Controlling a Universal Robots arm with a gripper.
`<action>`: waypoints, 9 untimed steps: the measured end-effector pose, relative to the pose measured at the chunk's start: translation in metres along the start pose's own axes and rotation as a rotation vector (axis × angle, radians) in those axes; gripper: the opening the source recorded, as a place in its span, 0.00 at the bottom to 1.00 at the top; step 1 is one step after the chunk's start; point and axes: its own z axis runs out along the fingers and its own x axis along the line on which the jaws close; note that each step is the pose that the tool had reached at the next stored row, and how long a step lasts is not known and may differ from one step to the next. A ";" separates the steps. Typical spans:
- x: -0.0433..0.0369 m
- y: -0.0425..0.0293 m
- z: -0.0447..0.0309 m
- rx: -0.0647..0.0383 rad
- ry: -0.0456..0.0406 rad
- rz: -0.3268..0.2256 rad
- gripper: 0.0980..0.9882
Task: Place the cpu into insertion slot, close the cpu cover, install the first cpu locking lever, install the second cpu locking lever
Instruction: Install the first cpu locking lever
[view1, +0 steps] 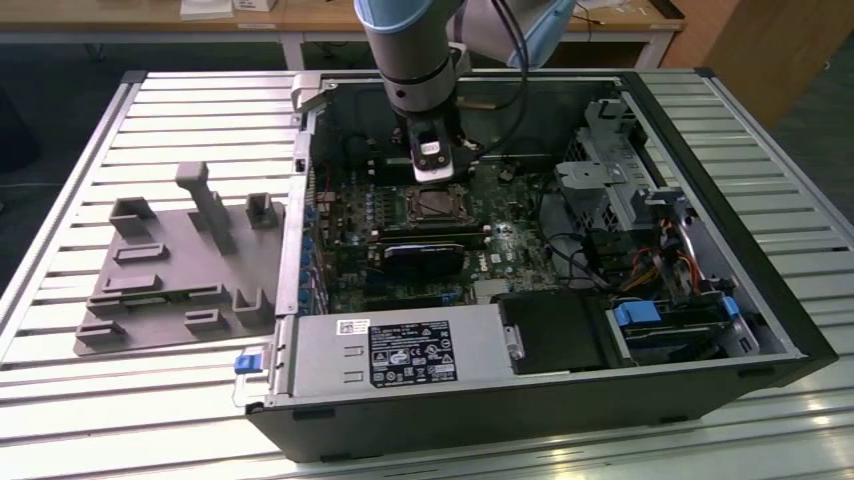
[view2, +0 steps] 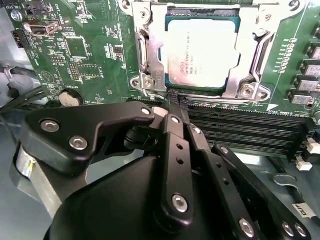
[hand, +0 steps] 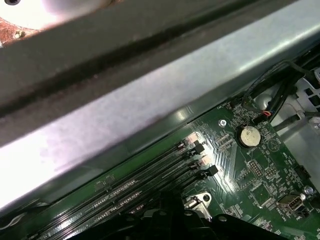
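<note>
Jaws: my gripper (view2: 175, 107) has them pressed together, pinching nothing.
Cpu (view2: 202, 52): seated in slot (view2: 150, 80), at my 12 o'clock.
Cover (view2: 239, 70): down over cpu.

cpu (view2: 200, 50): 1 | cpu cover (view2: 146, 55): 1 | memory slots (view2: 245, 132): 4 | coin battery (hand: 247, 135): 1

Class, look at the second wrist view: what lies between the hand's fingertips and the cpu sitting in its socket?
Only the cpu cover's lower metal edge lies between the hand and the cpu.
</note>
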 end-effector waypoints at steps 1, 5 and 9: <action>0.0000 -0.0001 0.0000 0.000 0.0000 0.000 0.00; 0.0000 -0.0001 0.0000 0.000 0.0001 0.000 0.00; -0.0001 -0.0003 0.0001 -0.009 0.0059 0.003 0.00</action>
